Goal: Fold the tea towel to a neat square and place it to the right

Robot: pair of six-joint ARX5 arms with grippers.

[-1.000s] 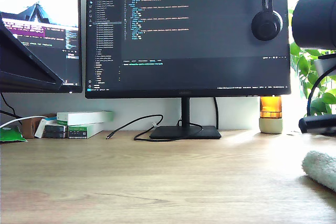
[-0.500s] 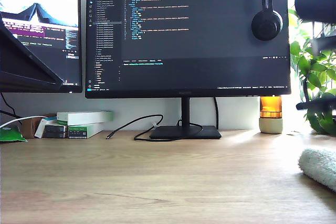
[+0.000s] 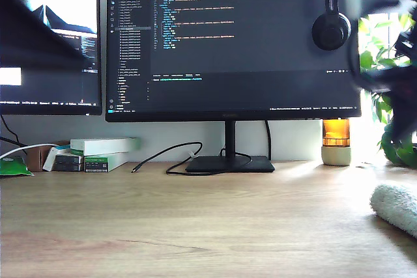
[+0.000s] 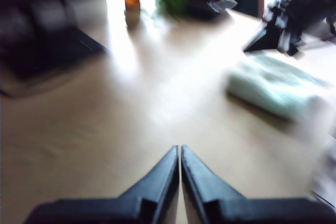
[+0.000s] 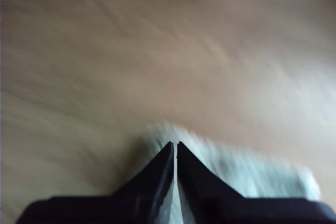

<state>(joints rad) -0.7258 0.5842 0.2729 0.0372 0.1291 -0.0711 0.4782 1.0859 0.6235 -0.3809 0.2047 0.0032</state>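
The tea towel lies folded into a pale mint bundle on the desk at the exterior view's right edge. It also shows in the first wrist view as the towel, well ahead of my first gripper, which is shut, holds nothing and hangs over bare wood. My second gripper is shut too, empty, with the blurred towel just below its tips. The second arm is a dark blur above the towel in the exterior view. The first arm is a dark blur at that view's upper left.
A monitor on a stand with a headset hung on it fills the back. An amber lamp and a plant stand at the exterior view's back right. Boxes and a cable sit at the back left. The wooden desk spreads in front.
The arm at the exterior view's right has risen from just above the towel, now motion-blurred. The dark arm at that view's left has moved upward. The towel lies as before.
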